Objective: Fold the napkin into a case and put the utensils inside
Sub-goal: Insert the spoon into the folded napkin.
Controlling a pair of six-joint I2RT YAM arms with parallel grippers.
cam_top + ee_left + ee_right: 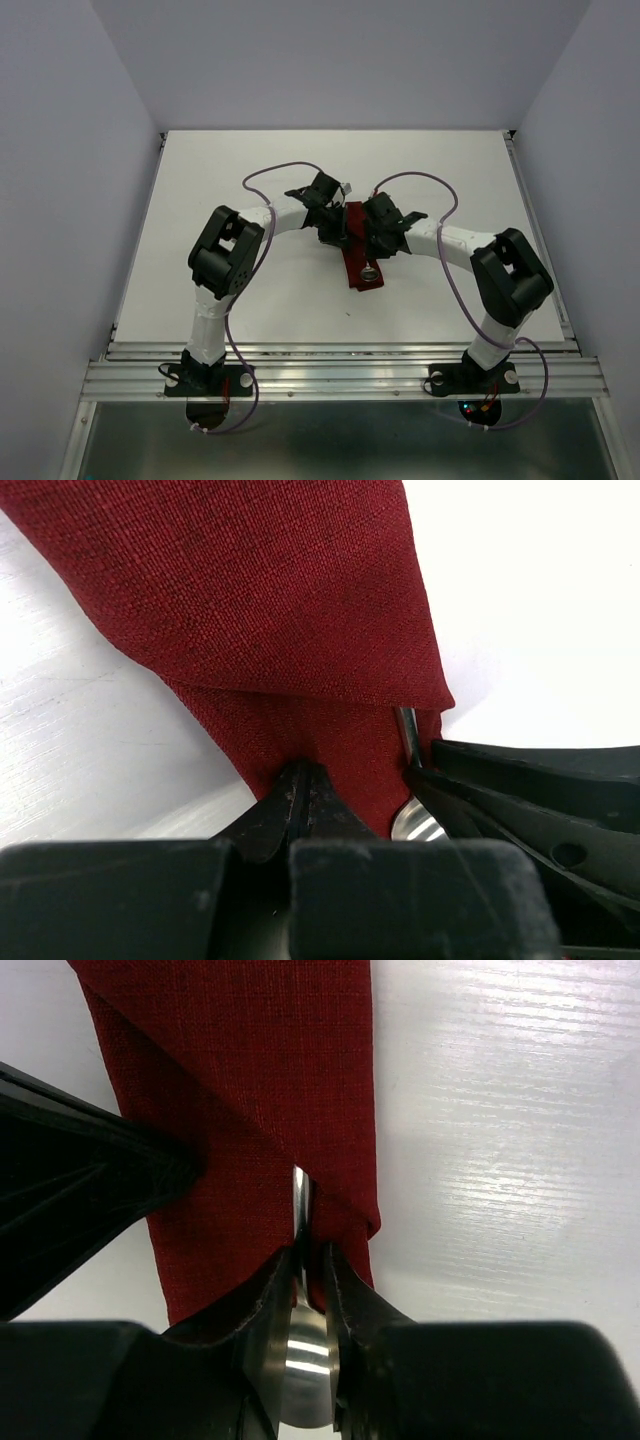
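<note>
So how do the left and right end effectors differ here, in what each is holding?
The left end effector is shut on a fold of the napkin; the right end effector pinches the spoon at its neck. The left one's fingers meet on cloth; the right one's stand slightly apart around metal. Both sit close together on the same strip.

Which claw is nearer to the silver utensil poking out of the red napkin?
Right. The right claw grips the utensil by its handle. The left claw sits just beside it, shut on the napkin.
</note>
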